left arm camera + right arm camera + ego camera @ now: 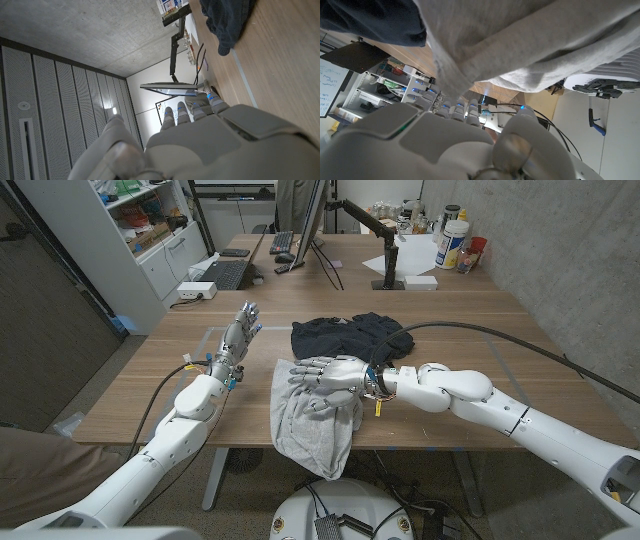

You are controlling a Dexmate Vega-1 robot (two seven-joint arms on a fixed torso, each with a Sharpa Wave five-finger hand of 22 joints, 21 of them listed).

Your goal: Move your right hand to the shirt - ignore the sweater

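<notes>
In the head view we see the left hand (238, 332) left of the middle of the picture, over the wooden desk (480, 330). Its fingers (247, 312) reach up and stand a little apart, and they hold nothing. In the left wrist view the left hand (200, 140) shows its palm, with its fingers pointing toward a monitor far off.

In the middle of the head view lies the gray shirt (310, 420). It rests on the desk near the front edge, and its lower part hangs over that edge. The right hand (328, 373) is spread over the top of the shirt, fingers (303, 372) apart and pointing to the picture's left. We cannot tell if it presses down or just touches. In the right wrist view the gray shirt (530, 40) is just past the right hand (455, 140).

Just above the right hand in the head view lies the dark sweater (350, 335), bunched up. It seems to touch the top of the shirt.

At the top of the picture stand a keyboard (283, 242) and some bottles (452, 240).
</notes>
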